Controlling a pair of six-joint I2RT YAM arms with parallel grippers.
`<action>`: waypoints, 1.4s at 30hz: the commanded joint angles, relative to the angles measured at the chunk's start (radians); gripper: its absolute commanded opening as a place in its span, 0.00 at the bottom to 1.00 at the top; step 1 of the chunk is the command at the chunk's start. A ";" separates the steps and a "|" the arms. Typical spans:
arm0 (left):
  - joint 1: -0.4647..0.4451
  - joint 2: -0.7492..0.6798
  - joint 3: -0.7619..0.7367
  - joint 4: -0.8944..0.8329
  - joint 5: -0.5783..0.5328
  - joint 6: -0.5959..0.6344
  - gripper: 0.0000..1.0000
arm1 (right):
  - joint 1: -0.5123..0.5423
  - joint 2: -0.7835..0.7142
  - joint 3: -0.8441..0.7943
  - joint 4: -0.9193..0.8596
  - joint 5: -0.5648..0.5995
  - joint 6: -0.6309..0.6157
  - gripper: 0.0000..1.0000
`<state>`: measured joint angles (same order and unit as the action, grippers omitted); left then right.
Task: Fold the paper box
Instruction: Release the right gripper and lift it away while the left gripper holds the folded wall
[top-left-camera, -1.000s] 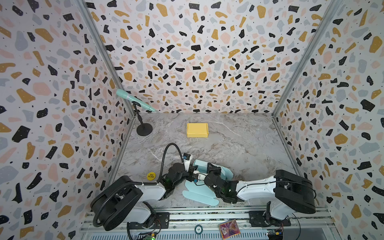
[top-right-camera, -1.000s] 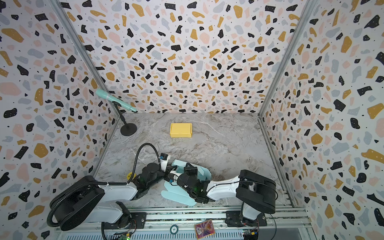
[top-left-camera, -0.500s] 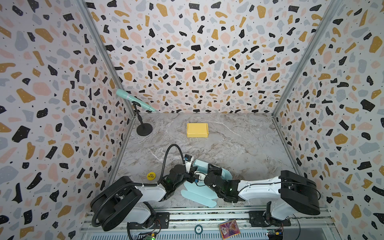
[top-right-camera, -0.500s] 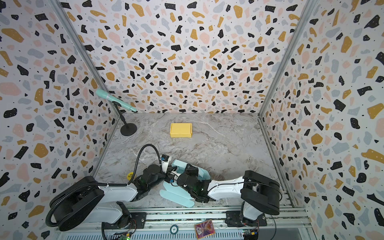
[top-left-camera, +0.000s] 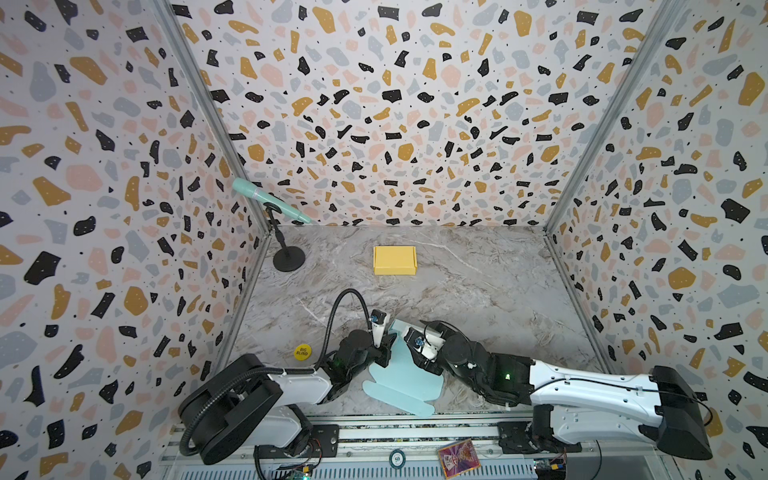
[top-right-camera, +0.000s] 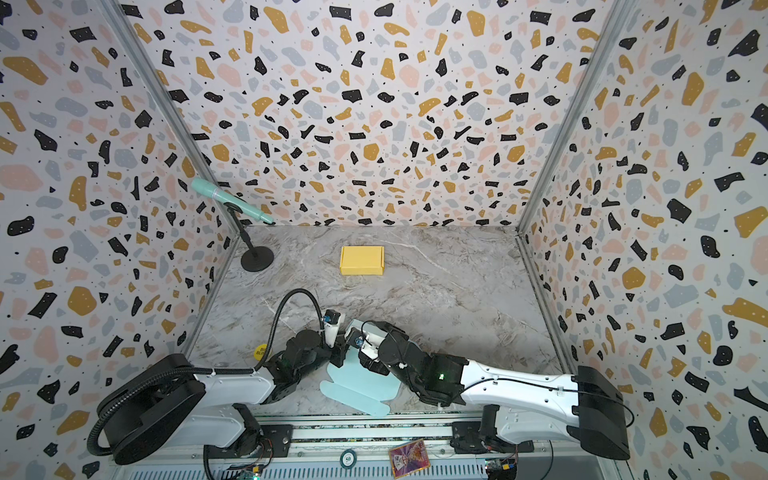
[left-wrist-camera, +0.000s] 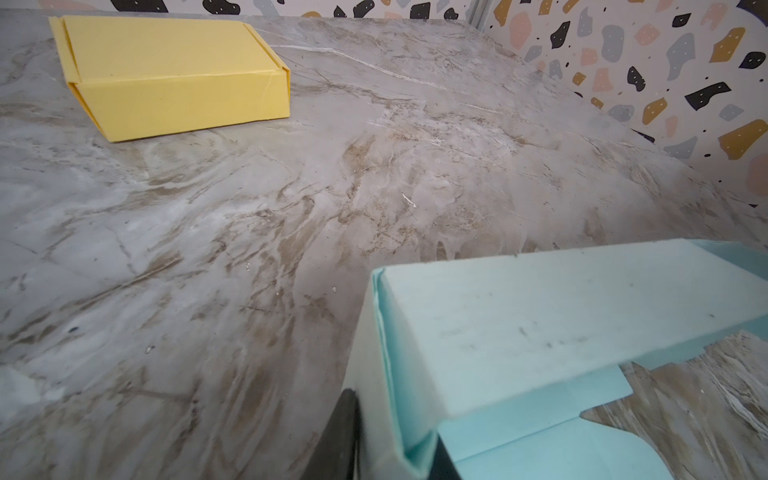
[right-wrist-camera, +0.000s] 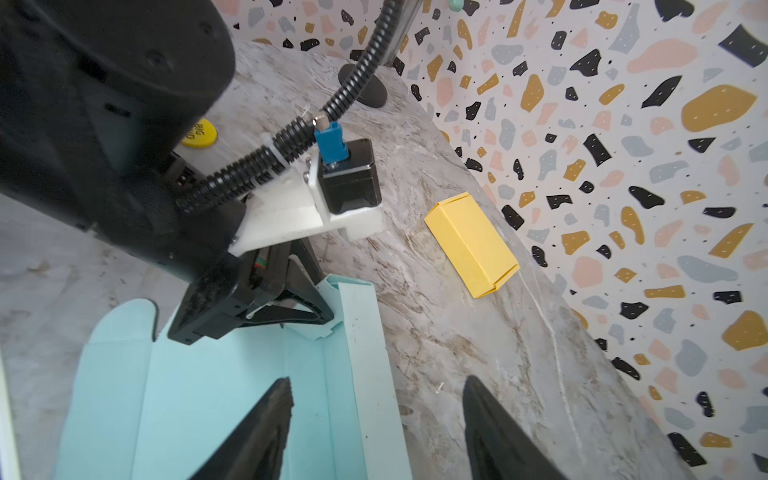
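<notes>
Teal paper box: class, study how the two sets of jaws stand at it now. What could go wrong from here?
1. Only the left jaws pinch the teal paper box, at one folded corner; the right jaws stand open over it, so the raised wall may spring back flat.
2. A pull from that single corner could crease or tear the paper.
3. Its near flap lies close to the front edge of the table; a nudge might slide it off.

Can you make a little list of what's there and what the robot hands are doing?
Blue box: partly folded, at the near edge of the table
Left gripper: pinching its raised corner
Right gripper: open, holding nothing
Yellow box: closed, farther back
Microphone: on a stand, back left
</notes>
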<state>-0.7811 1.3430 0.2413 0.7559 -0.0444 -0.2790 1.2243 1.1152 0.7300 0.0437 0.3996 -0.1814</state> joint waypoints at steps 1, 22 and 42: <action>-0.004 -0.011 0.010 0.025 -0.018 0.024 0.22 | -0.097 -0.002 0.069 -0.044 -0.148 0.120 0.67; -0.005 0.043 0.055 0.037 -0.030 0.068 0.17 | -0.511 0.532 0.284 -0.065 -0.953 0.395 0.64; -0.007 0.122 0.070 0.103 -0.091 0.077 0.11 | -0.487 0.504 0.155 0.045 -1.039 0.536 0.52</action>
<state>-0.7864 1.4555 0.2909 0.8032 -0.1150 -0.2008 0.7151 1.6535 0.9249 0.0998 -0.6212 0.3176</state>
